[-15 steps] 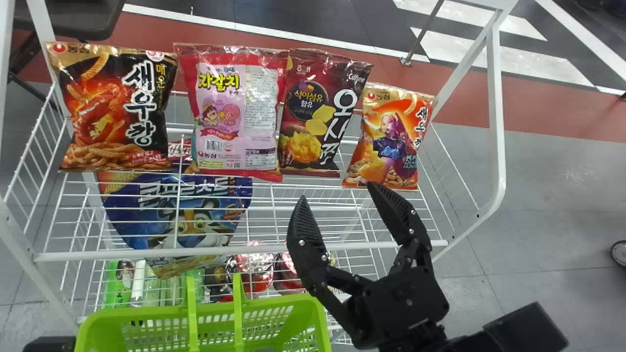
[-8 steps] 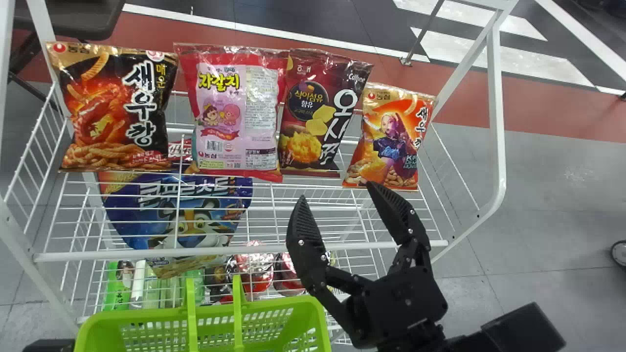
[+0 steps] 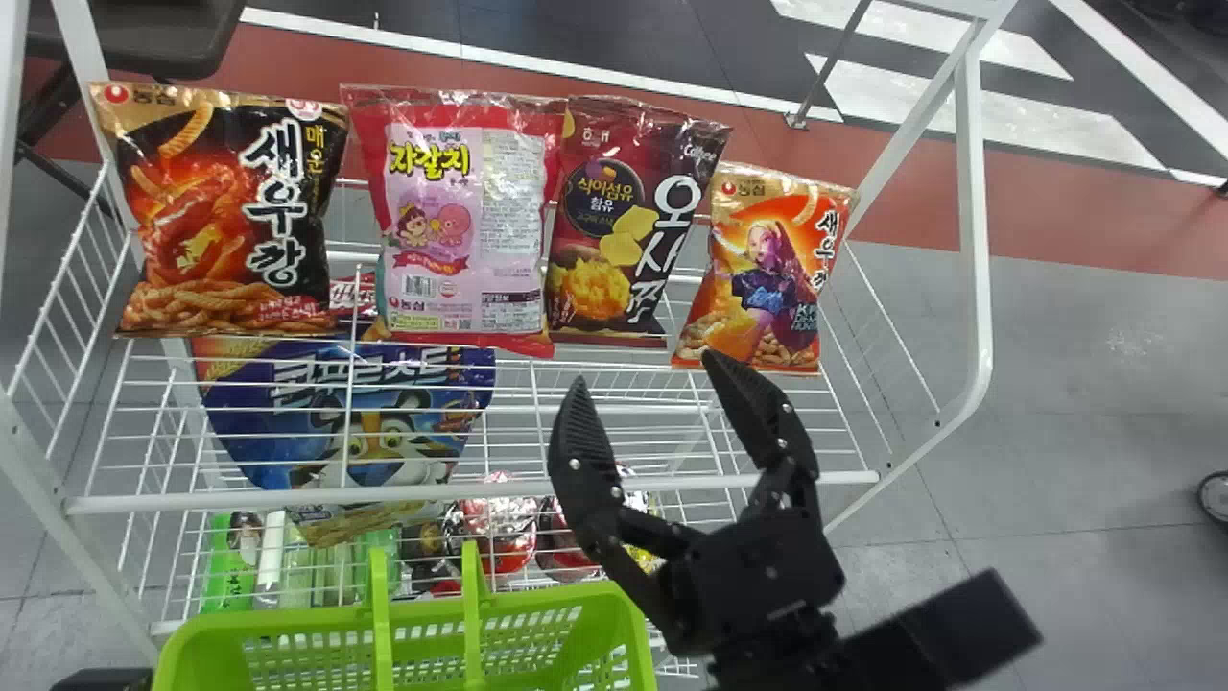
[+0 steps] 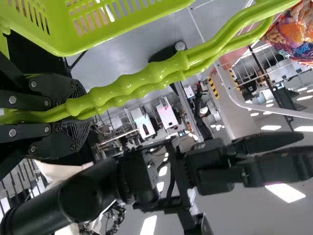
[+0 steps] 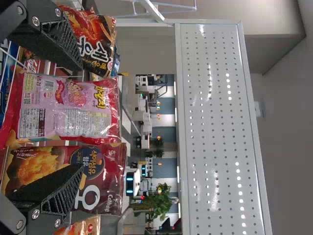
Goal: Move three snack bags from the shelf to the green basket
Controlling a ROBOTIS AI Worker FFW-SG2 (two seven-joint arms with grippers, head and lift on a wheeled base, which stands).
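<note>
In the head view my right gripper [image 3: 645, 369] stands open before the shelf [image 3: 460, 494], nothing between its fingers. Behind its tips are a dark red bag [image 3: 614, 230] and an orange bag [image 3: 767, 269]; farther left stand a pink bag [image 3: 460, 211] and a black-and-orange bag [image 3: 225, 211]. From the right wrist view, the open right gripper [image 5: 82, 117] has the pink bag [image 5: 68, 107] between its spread fingers, untouched. The green basket [image 3: 317, 624] is at the bottom of the head view. In the left wrist view my left gripper [image 4: 80, 110] is shut on the basket's handles [image 4: 142, 81].
A blue bag [image 3: 365, 422] lies below the front row, seen through white wires. Cups [image 3: 499, 528] and green packs [image 3: 230, 566] stand lower down. The shelf's white frame post [image 3: 977, 240] rises at the right. A perforated white panel [image 5: 215, 127] shows in the right wrist view.
My right gripper has shifted slightly left, still open. The green basket has hardly moved. The bags on the shelf have not moved.
</note>
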